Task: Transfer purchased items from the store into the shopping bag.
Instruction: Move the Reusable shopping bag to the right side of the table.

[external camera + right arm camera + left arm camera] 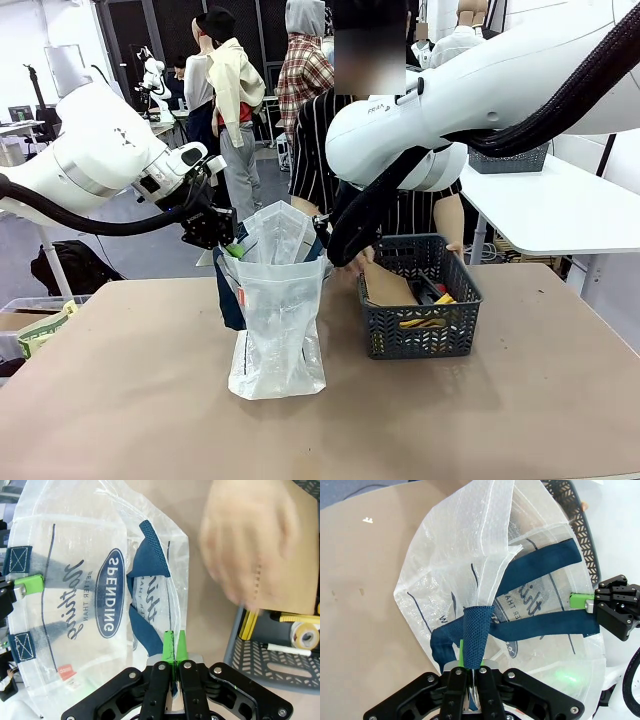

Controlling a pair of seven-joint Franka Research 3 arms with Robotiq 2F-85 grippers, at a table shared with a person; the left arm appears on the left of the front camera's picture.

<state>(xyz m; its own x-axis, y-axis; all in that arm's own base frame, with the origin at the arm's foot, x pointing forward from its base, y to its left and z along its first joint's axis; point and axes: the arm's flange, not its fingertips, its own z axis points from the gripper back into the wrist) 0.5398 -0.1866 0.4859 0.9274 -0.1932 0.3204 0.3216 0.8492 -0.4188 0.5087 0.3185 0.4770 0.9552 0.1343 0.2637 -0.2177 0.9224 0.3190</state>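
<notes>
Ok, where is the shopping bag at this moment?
In the front view the shopping bag stands upright left of centre, just left of the dark basket, its rim pinched by the left hand and right hand.

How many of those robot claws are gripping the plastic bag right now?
2. The left gripper pinches the shopping bag at the rim on that arm's side. The right gripper pinches the opposite rim, nearer the basket. Both are shut on it.
</notes>
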